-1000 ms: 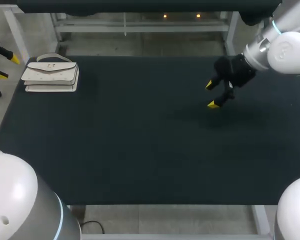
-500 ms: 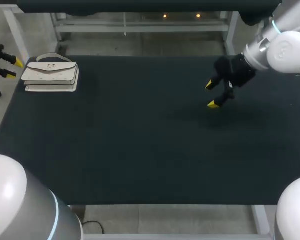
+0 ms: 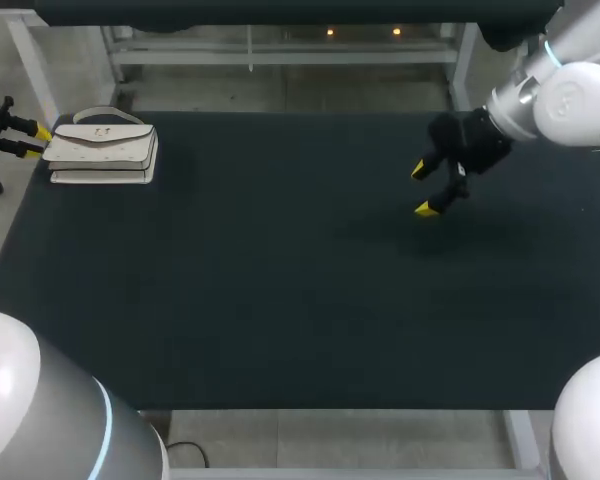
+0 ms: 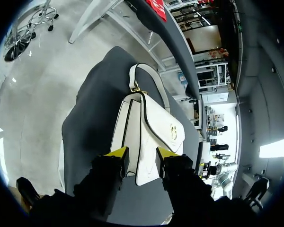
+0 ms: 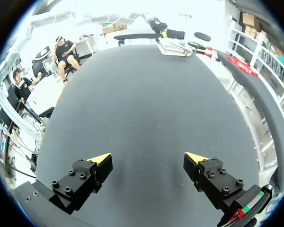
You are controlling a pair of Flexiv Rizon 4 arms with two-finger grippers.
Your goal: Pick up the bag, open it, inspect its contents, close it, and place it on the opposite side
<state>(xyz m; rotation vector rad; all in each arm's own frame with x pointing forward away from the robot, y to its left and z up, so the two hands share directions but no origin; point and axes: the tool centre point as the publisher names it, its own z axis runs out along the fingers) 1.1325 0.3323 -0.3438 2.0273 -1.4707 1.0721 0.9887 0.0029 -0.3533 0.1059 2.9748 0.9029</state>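
A white handbag [image 3: 102,150] with a short handle lies flat at the table's far left; in the left wrist view the handbag [image 4: 154,125] shows its flap and gold clasp. My left gripper [image 3: 36,142] is at the bag's left end. Its yellow fingertips [image 4: 117,152] stand on either side of that near end of the bag, a narrow gap between them, and I see no firm grip from both sides. My right gripper [image 3: 424,190] hangs open over the right half of the table with nothing between its fingers [image 5: 98,158].
The dark table top [image 3: 280,280] stretches bare between the bag and the right gripper. The bag lies close to the table's left edge [image 3: 20,215] and back edge.
My left gripper has moved right, up to the bag's end, and its fingers have drawn closer together. The right arm and the bag have stayed still.
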